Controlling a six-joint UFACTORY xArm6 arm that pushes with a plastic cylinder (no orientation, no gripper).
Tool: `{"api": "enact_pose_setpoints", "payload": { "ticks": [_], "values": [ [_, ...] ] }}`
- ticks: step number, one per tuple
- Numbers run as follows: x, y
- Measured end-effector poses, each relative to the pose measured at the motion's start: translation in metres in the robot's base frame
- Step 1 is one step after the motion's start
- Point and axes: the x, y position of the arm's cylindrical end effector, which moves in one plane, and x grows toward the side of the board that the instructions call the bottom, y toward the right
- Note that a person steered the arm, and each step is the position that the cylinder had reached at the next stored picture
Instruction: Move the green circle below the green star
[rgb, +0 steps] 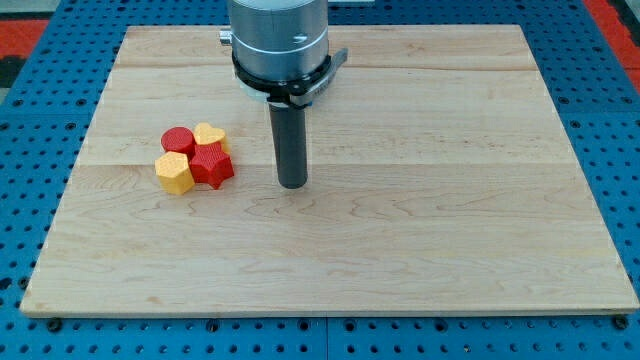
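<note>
You'll find my tip (292, 184) resting on the wooden tabletop (420, 220), just to the view's right of four touching blocks: red cylinder (178, 140), yellow heart (209, 134), yellow hexagon (174, 172) and red star (211, 164). There are no fingers here, only the rod. Neither the green circle nor the green star shows anywhere.

1. The arm enters from the view's top, its grey cylindrical wrist ringed by a black clamp.
2. A straight dark rod hangs upright below it.
3. My tip (292, 184) sits left of centre, at mid-depth.
</note>
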Motion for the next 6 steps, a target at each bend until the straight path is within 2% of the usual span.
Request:
{"api": "enact_pose_setpoints", "payload": {
  "ticks": [3, 5, 6],
  "values": [
    [-0.062, 0.023],
    [-0.062, 0.023],
    [-0.078, 0.023]
  ]
}}
